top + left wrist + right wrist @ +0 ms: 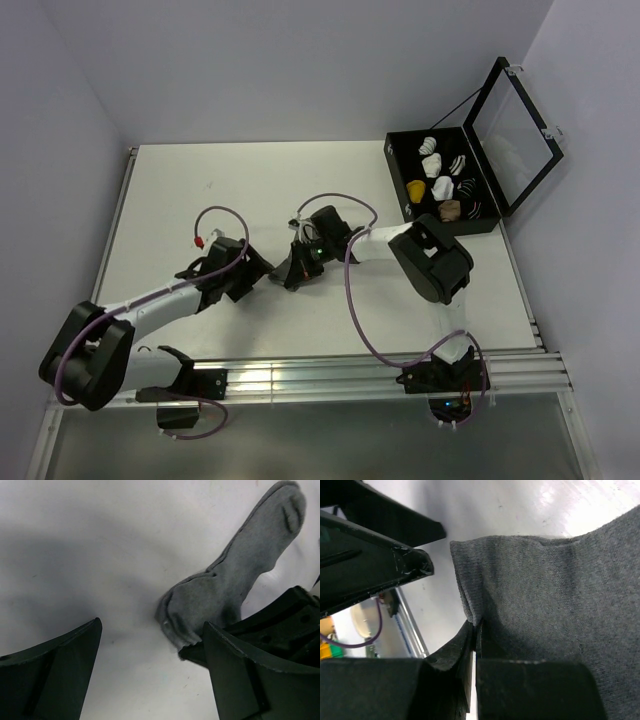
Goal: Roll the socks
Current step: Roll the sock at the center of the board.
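Observation:
The grey sock [235,580] lies flat on the white table, toe pointing away, cuff end folded up near the grippers. My right gripper [476,635] is shut on the cuff edge of the grey sock [545,595]; its dark fingers also show in the left wrist view [200,652] at the cuff. My left gripper [152,626] is open and empty, its jaws wide apart just before the cuff. In the top view both grippers, left [262,268] and right [290,275], meet at mid-table and hide the sock. A mustard-yellow bundle [416,189] sits in the box.
An open black box [400,205] with a raised lid [515,130] stands at the back right, holding white, striped and tan sock bundles. The right arm's elbow [430,260] stands just in front of it. A metal rail [330,375] runs along the near edge.

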Tool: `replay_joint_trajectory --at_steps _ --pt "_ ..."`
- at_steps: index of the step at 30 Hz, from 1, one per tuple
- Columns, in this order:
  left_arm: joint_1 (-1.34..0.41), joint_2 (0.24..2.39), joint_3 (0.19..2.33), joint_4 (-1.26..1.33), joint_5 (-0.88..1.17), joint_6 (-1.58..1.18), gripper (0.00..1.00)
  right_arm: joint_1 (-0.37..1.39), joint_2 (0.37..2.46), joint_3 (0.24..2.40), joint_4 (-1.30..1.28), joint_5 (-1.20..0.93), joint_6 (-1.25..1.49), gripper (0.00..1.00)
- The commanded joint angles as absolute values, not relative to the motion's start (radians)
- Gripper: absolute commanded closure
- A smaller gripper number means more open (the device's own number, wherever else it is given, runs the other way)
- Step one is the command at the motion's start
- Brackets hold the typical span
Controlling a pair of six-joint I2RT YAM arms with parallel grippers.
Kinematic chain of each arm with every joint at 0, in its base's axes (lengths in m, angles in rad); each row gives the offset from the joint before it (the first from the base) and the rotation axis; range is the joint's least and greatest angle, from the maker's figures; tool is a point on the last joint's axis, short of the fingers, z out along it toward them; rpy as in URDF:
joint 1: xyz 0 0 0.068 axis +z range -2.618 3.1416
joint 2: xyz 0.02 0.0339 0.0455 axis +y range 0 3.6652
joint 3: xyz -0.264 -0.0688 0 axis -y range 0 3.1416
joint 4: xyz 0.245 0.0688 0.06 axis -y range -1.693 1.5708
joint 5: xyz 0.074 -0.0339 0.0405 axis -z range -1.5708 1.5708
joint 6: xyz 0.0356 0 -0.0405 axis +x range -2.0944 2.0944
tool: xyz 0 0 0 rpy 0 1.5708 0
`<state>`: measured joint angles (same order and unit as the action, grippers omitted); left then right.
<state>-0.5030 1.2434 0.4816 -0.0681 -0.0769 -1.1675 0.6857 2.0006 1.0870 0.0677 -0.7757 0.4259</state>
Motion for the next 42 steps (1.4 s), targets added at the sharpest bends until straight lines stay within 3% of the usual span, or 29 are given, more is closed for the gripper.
replay_joint_trajectory --at_steps 1,10,21,31,42 --pt "-0.518 1.285 0.538 0.020 -0.094 -1.195 0.12 0.673 2.022 1.085 0.143 -0.858 0.468 1.00" --pt "-0.554 1.394 0.591 0.020 -0.081 -1.209 0.21 0.661 2.040 1.071 0.166 -0.854 0.472 1.00" --pt "-0.565 1.362 0.558 -0.034 -0.086 -1.252 0.33 0.644 2.048 1.051 0.189 -0.854 0.482 1.00" --pt "-0.565 1.289 0.466 0.118 -0.104 -1.278 0.39 0.626 2.091 1.035 0.259 -0.905 0.563 1.00" --pt "-0.565 1.361 0.503 0.160 -0.084 -1.273 0.46 0.624 2.108 1.045 0.238 -0.900 0.551 1.00"
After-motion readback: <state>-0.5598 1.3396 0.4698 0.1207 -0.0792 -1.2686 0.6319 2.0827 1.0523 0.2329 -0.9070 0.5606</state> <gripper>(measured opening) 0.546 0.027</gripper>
